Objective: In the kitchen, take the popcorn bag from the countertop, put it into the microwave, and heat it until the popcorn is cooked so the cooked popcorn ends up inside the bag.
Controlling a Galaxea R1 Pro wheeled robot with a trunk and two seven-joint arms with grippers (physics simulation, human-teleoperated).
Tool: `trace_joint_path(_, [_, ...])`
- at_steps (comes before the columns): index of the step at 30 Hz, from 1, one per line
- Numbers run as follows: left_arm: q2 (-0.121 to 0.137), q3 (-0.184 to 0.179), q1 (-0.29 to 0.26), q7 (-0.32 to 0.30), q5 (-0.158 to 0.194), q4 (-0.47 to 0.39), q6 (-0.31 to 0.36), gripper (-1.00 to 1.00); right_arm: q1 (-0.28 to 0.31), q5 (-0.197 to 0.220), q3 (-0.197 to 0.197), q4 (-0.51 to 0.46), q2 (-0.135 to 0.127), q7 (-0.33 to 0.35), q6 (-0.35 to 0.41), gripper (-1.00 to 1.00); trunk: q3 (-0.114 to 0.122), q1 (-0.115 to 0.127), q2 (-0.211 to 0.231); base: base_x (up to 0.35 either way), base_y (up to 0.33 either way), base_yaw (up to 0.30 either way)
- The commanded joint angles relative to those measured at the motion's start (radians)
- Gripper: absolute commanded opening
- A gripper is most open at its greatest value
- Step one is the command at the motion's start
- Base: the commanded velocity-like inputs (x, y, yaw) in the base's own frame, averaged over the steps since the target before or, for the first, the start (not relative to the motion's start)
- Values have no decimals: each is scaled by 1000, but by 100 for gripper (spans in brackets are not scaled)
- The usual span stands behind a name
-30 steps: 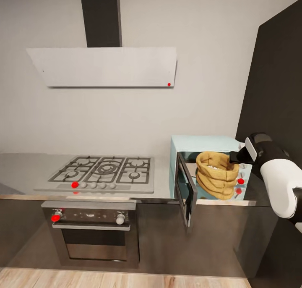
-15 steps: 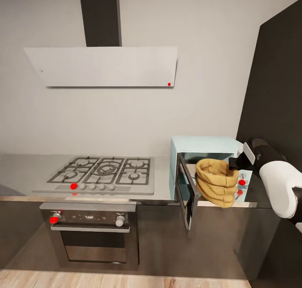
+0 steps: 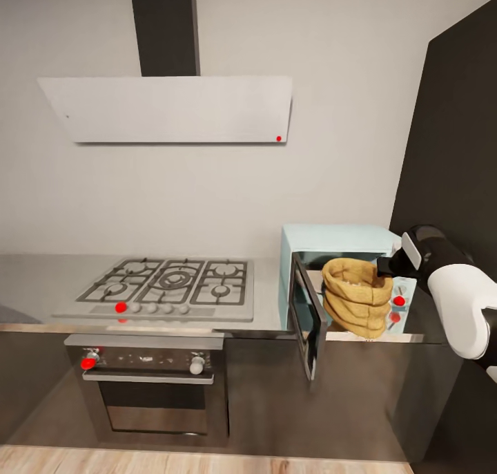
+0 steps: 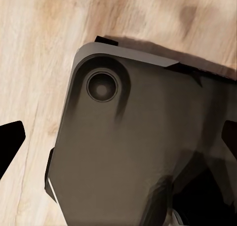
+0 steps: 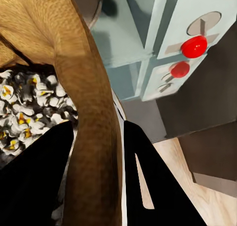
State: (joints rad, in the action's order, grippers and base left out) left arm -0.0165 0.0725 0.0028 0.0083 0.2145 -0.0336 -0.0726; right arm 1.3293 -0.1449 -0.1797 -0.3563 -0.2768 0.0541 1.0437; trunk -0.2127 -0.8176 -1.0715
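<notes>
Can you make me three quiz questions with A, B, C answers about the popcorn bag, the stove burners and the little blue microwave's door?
1. Where is the popcorn bag?
A. On the stove
B. Held by the right gripper in front of the microwave's opening
C. On the floor

2. How many burners does the stove have?
A. Five
B. Two
C. Nine

3. How is the microwave door?
A. Shut
B. Missing
C. Swung open

Answers:
1 B: in the right wrist view the two dark fingers pinch the bag's rolled rim, and the head view shows the bag at the opening.
2 A: the head view shows five rings under the grates, the largest in the middle.
3 C: the dark glass door stands out from the box toward the room.
</notes>
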Motion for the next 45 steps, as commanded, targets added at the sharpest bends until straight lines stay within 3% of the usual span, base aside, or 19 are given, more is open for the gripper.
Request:
trace_joint_path(1, [0, 7, 0, 1, 0, -2, -1, 100, 1, -9, -10, -1, 1, 7, 3, -100, -1, 0, -1, 236, 0, 0])
trace_joint_path(13, [0, 6, 0, 1, -1, -2, -1, 100, 1, -8, -12, -3, -1, 13, 3, -100, -1, 0, -1, 90, 0, 0])
trace_joint_path(29, [0, 6, 0, 1, 0, -2, -1, 100, 1, -10, -11, -3, -1, 11, 3, -100, -1, 0, -1, 237, 0, 0])
trace_joint_path(45, [0, 6, 0, 1, -1, -2, -1, 100, 1, -2, -11, 19, -2, 4, 3, -100, -1, 0, -1, 10, 0, 0])
